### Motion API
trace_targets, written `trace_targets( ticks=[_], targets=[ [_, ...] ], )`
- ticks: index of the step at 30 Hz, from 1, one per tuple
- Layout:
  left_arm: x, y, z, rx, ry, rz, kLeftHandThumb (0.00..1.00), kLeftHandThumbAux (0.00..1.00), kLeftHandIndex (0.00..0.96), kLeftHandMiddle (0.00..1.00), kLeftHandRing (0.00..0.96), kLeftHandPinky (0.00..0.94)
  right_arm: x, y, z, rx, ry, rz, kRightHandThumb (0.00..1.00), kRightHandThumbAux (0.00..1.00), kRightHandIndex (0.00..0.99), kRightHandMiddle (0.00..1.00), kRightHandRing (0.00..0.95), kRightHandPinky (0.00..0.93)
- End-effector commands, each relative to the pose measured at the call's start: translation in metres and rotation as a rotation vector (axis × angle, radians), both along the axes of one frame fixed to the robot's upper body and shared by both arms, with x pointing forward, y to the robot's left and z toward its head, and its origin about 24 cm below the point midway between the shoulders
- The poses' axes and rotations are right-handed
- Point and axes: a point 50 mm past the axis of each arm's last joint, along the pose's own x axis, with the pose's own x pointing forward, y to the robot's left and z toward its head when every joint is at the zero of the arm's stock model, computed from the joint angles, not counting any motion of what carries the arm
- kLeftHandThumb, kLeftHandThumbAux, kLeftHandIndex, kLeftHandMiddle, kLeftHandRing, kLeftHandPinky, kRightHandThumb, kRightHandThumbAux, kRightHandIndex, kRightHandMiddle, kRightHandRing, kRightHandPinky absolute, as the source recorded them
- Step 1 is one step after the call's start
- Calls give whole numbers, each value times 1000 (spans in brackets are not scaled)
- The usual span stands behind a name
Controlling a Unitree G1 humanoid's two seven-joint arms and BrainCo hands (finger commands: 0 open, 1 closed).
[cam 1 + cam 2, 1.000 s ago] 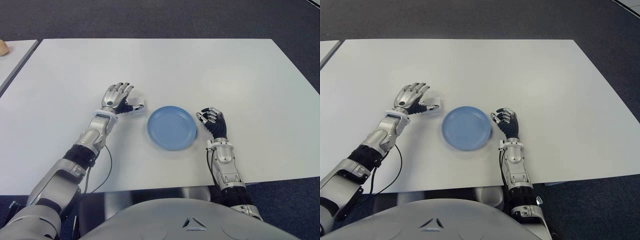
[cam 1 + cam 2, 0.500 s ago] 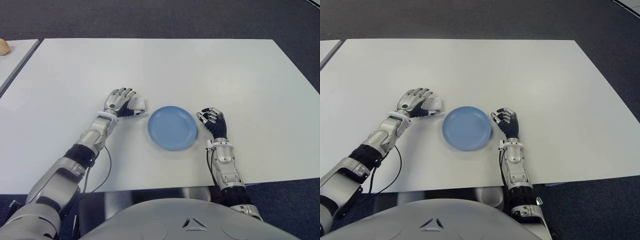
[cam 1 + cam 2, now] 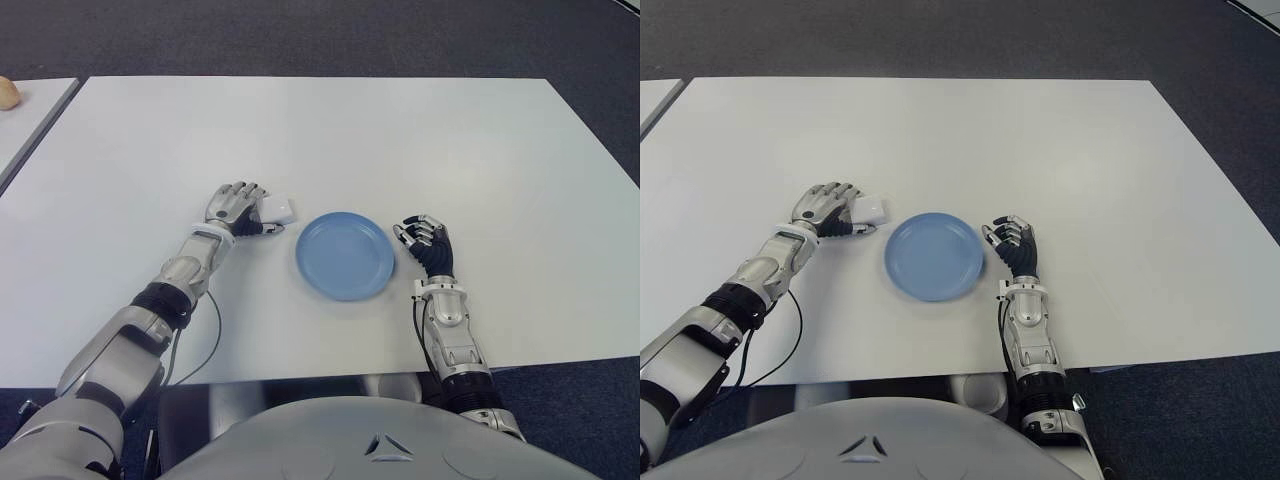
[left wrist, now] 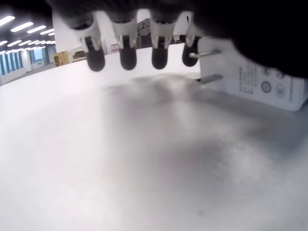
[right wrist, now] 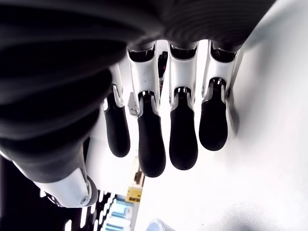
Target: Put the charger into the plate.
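On the white table (image 3: 400, 140), just left of the blue plate (image 3: 345, 255), the left hand (image 3: 236, 206) is open beside a white charger (image 3: 277, 210), which sticks out from under the fingers on the side facing the plate. In the left wrist view the charger (image 4: 255, 72) sits against the palm with printed marks on its face and two metal prongs (image 4: 208, 65) pointing out over the table, while four dark fingertips (image 4: 127, 55) hang above the surface; the hand is not closed around the charger, though whether the charger is off the table or touching it cannot be told. Charger and plate are near each other but apart, with a strip of bare table between them, and the plate holds nothing. Right of the plate, close to its rim, is the right hand (image 3: 1012, 240), its forearm running back toward the table's near edge. Its own wrist view shows four fingers (image 5: 183, 130) bent down side by side with the thumb (image 5: 72, 187) beside them, loosely curled with nothing in their grip. At the far left of the left eye view a second table (image 3: 25, 115) stands beside this one, with a small tan object (image 3: 8, 93) at its edge, too cut off to identify. Dark carpet (image 3: 300, 35) lies beyond the tables.
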Motion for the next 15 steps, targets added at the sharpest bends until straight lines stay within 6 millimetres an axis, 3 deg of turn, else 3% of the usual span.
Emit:
trace_targets(
  ticks=[1,15],
  targets=[
    [-5,4,-12,26,81,22,478,137,0,0,0,0,-2,-1,-5,7,23,-6,704,730,430,625,636,632],
    [-5,8,-14,28,112,34,493,161,0,0,0,0,-2,0,-3,14,11,4,704,730,431,630,636,633]
  ],
)
